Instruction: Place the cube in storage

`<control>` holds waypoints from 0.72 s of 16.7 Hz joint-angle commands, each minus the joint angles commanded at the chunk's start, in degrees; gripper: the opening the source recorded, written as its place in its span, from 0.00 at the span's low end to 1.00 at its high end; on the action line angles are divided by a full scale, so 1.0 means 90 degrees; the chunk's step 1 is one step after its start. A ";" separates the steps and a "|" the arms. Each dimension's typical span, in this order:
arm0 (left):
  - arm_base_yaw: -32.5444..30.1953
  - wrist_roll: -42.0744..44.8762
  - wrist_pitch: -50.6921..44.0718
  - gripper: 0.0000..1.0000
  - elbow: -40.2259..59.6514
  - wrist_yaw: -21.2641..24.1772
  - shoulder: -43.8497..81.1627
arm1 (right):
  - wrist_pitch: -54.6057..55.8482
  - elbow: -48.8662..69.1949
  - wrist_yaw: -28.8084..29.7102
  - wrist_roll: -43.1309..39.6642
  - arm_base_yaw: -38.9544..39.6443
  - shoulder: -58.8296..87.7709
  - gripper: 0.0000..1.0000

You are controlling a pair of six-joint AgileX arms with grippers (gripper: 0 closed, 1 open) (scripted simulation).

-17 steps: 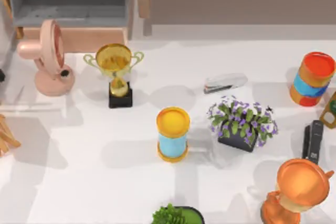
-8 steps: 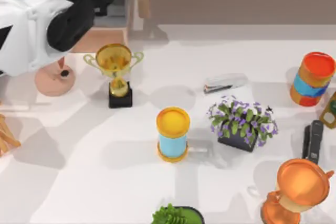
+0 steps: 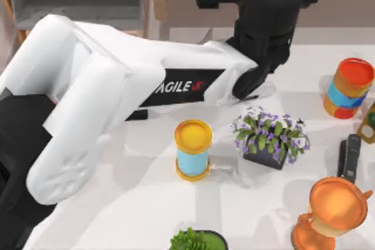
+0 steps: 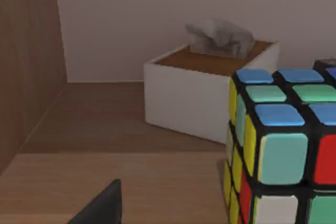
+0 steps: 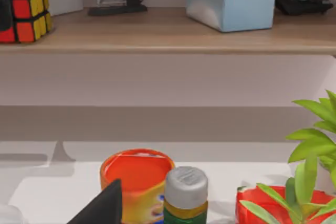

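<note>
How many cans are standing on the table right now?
2. A yellow-topped can stands mid-table, beside the purple flowers; a red-topped can stands at the right edge. The left arm covers the table's left, so more may be hidden.

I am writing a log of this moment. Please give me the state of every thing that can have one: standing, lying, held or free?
cube: resting on the wooden shelf, not held.
tissue box: upright on the shelf beside the cube, tissue sticking out.
left arm: stretched across the table to the shelf.
yellow can: upright.
orange can: upright.
flower pot: upright.
black stapler: lying flat.
orange trophy: upright.
</note>
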 joint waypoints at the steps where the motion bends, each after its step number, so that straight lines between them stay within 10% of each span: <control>1: -0.0102 -0.0024 0.0072 1.00 0.0201 -0.0093 0.0289 | 0.0000 0.0000 0.0000 0.0000 0.0000 0.0000 1.00; 12: -0.0198 -0.0076 0.0081 1.00 0.0737 -0.0179 0.0880 | 0.0000 0.0000 0.0000 0.0000 0.0000 0.0000 1.00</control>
